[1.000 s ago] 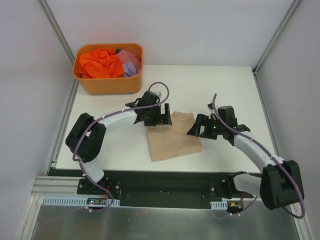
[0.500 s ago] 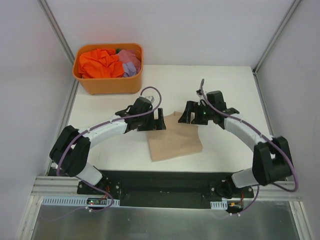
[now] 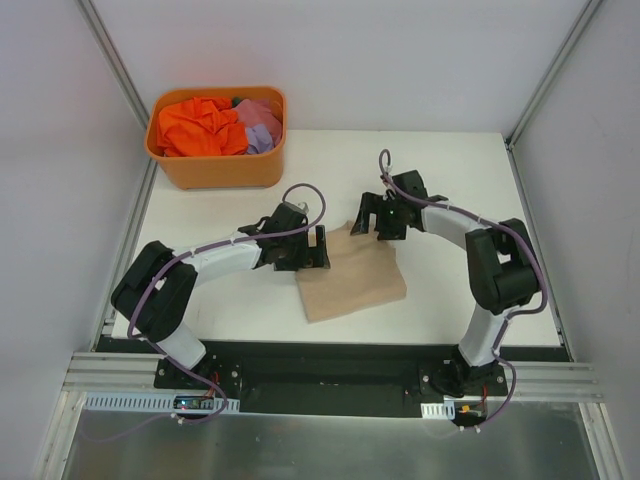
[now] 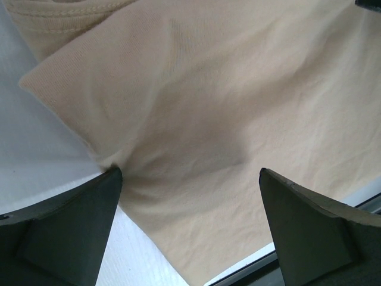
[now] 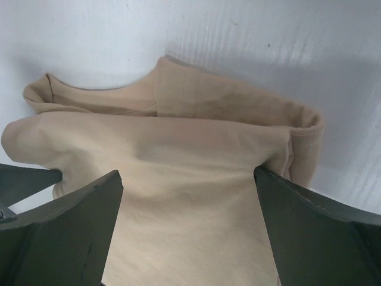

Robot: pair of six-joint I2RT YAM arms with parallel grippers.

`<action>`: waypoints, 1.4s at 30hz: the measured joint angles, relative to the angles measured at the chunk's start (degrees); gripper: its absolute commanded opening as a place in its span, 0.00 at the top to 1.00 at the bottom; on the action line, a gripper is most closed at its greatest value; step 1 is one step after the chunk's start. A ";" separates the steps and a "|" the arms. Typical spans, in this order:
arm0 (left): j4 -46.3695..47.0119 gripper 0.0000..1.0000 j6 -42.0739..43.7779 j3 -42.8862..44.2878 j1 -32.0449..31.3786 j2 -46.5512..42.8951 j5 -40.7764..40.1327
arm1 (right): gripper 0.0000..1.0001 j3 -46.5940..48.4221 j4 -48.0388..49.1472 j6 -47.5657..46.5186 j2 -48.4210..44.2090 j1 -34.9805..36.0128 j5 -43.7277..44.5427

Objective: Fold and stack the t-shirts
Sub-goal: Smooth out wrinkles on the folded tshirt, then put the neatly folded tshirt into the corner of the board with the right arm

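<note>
Beige shirt [image 3: 352,282] lies folded; right gripper [image 5: 187,173] has swung in over its far edge, left gripper [image 4: 190,173] at its left edge, both spread; contact unclear.

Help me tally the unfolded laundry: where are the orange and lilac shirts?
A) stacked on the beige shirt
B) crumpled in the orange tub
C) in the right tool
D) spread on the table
B: the orange shirt and lilac shirt lie crumpled inside the orange tub at the far left, and only the beige shirt is on the table.
</note>
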 measured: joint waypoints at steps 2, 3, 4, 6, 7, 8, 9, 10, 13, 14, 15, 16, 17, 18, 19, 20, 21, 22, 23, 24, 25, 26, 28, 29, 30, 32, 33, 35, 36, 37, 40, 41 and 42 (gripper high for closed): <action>0.04 0.01 0.02 0.00 0.00 -0.11 0.00 | 0.04 0.55 -1.18 -0.50 -0.02 0.02 0.39; 0.02 0.01 0.00 0.00 0.00 -0.33 0.00 | 0.04 0.68 -1.62 -0.76 -0.24 0.00 0.68; -0.13 0.01 0.02 0.00 0.00 -0.76 0.00 | 0.04 0.70 -2.38 -1.27 -0.72 0.00 1.18; -0.55 0.01 0.02 -0.02 0.00 -2.29 -0.02 | 0.04 0.48 -4.63 -2.29 -3.08 -0.07 2.56; -0.61 0.01 0.02 -0.20 0.00 -3.54 -0.09 | 0.04 -0.07 -5.44 -2.86 -5.18 -0.11 3.30; -0.57 0.01 0.02 -0.68 0.00 -5.22 -0.15 | 0.04 -0.90 -6.23 -3.34 -7.87 -0.13 4.15; -0.59 0.01 0.02 -1.42 0.00 -7.30 -0.17 | 0.04 -1.88 -7.04 -3.76 -10.88 -0.17 4.96; -0.61 0.01 0.00 -2.34 0.00 -9.62 -0.26 | 0.04 -2.69 -7.67 -4.17 -13.44 -0.22 5.60; -0.66 0.01 -0.04 -5.18 0.00 -16.15 -0.90 | 0.02 -5.88 -9.35 -5.38 -21.46 -0.26 7.85; -0.81 0.01 -0.17 -6.25 0.00 -18.25 -1.46 | 0.02 -6.56 -9.88 -5.66 -22.62 -0.26 8.35; -0.96 0.01 -0.22 -7.23 0.00 -20.06 -1.99 | 0.01 -7.32 -10.38 -5.99 -23.34 -0.20 8.96; -1.09 0.01 -0.37 -8.44 0.00 -21.94 -2.56 | 0.02 -7.98 -10.78 -6.23 -23.37 -0.02 9.57; -1.36 0.01 -0.46 -9.38 0.00 -23.39 -3.30 | 0.03 -8.66 -11.34 -6.45 -22.62 0.22 10.29; -1.70 0.01 -0.59 -10.54 0.00 -24.85 -3.85 | 0.05 -8.98 -12.11 -6.60 -21.53 0.46 10.84; -2.12 0.01 -0.68 -11.34 0.00 -25.75 -4.31 | 0.06 -9.18 -12.52 -6.67 -20.46 0.74 11.32; -2.58 0.01 -0.98 -12.44 0.00 -26.82 -4.98 | 0.08 -9.20 -13.05 -6.67 -18.93 1.14 12.02; -3.17 0.01 -1.44 -13.55 0.00 -27.91 -5.44 | 0.09 -9.20 -13.29 -6.69 -17.38 1.53 12.68; -3.63 0.01 -1.75 -14.64 0.00 -28.96 -6.08 | 0.11 -9.18 -13.40 -6.64 -16.15 1.90 13.25; -4.11 0.01 -2.03 -15.69 0.00 -30.03 -6.51 | 0.14 -9.03 -13.60 -6.58 -14.43 2.36 13.92; -4.52 0.01 -2.27 -16.76 0.00 -31.17 -6.95 | 0.17 -8.74 -13.75 -6.58 -12.83 2.78 14.62; -5.09 0.01 -2.62 -17.77 0.00 -32.33 -7.67 | 0.20 -8.35 -13.97 -6.47 -11.26 3.15 15.10; -5.51 0.01 -2.89 -18.34 0.00 -33.05 -7.96 | 0.22 -8.02 -14.05 -6.43 -10.01 3.50 15.52; -6.19 0.01 -3.26 -19.41 0.00 -34.34 -8.66 | 0.27 -7.08 -14.23 -6.21 -7.43 4.46 16.55; -6.36 0.01 -3.39 -19.71 0.00 -34.69 -9.01 | 0.30 -6.32 -14.38 -5.84 -6.86 5.05 17.00; -6.67 0.01 -3.45 -19.98 0.00 -34.95 -9.33 | 0.32 -5.97 -14.23 -5.44 -6.40 5.70 17.46; -7.04 0.01 -3.58 -20.37 0.00 -35.06 -9.81 | 0.38 -5.73 -14.36 -4.48 -5.99 7.15 20.06; -7.21 0.01 -3.61 -20.50 0.00 -35.04 -10.14 | 0.42 -5.73 -14.32 -3.91 -5.88 7.74 21.16; -7.54 0.01 -3.63 -20.61 0.00 -35.01 -10.97 | 0.57 -5.73 -14.05 -2.14 -5.66 9.11 22.99; -7.56 0.01 -3.65 -20.61 0.02 -34.99 -11.21 | 0.66 -5.73 -13.81 -1.25 -5.60 9.62 23.41; -7.58 0.01 -3.67 -20.61 0.02 -34.99 -11.56 | 0.72 -5.73 -13.53 -0.31 -5.53 10.12 23.65; -7.61 0.01 -3.74 -20.61 0.04 -34.99 -12.39 | 0.82 -5.44 -13.18 1.66 -5.33 11.02 24.41; -7.63 0.01 -3.74 -20.61 0.04 -34.99 -12.52 | 0.85 -5.07 -13.68 2.08 -5.20 11.21 25.00; -7.63 0.01 -3.76 -20.61 0.07 -35.01 -12.61 | 0.88 -4.48 -14.36 2.25 -4.90 11.21 25.51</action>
